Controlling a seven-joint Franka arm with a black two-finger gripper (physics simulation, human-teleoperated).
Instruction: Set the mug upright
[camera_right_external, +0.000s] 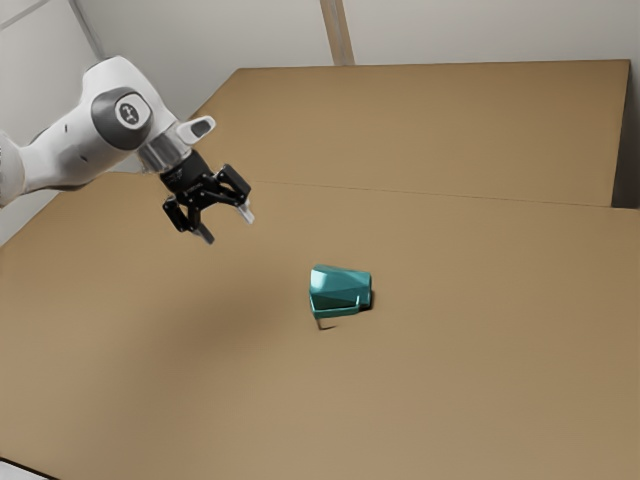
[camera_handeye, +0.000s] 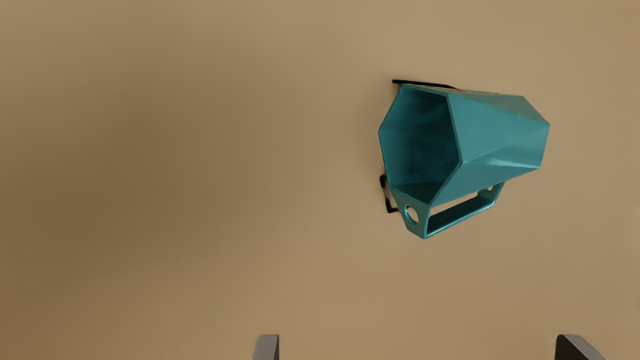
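"Teal, that mug (camera_right_external: 340, 290), and lying on its side on the table (camera_right_external: 450, 390). See its mouth, in the exterior view? Toward nine o'clock, with the base toward three."

"So it's not upright. What holds it like that?"

"Those flat facets, I'd guess. It probably rests on one of them, and the handle (camera_handeye: 460, 215), out toward six o'clock, might check a roll that way."

"And the tool (camera_right_external: 229, 229)?"

"Take the mug as the middle of the dial in the exterior view: the tool hangs at ten o'clock, above the table and well apart from the mug. Its fingers (camera_handeye: 266, 348) are spread wide, with nothing between them."

"Why so wide, do you think?"

"Room to straddle the mug's body or its wall, I'd say. The grip wants care: those slanting sides could slip, and the handle could get in the way. Then the mouth has to turn up toward the ceiling, and the base has to sit flat before anything lets go."

"Count it all for me, would you?"

"One mug, one handle on it, one table, one arm (camera_right_external: 110, 115), one tool, two fingers."
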